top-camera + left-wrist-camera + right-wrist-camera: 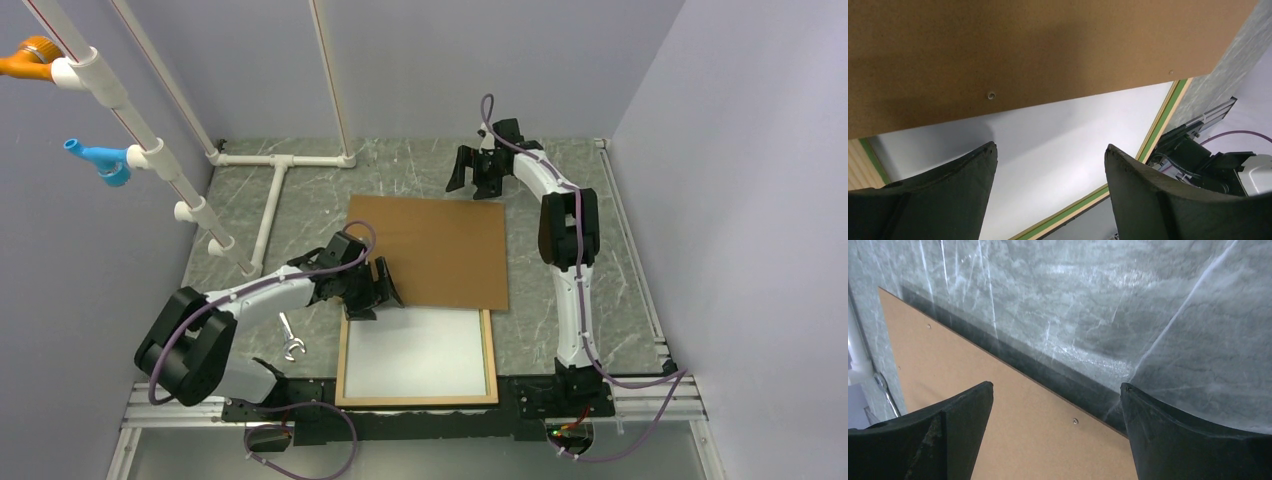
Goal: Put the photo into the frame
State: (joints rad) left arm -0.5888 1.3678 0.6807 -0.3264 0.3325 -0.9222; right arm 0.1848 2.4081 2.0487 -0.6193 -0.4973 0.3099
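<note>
There are two grippers, the left gripper and the right gripper. One frame lies just below the left gripper, with one photo inside it, white side up. One brown board lies between the grippers. One small metal part sits beside the left gripper. Far to its left hang two fittings: one orange fitting and one blue fitting.
</note>
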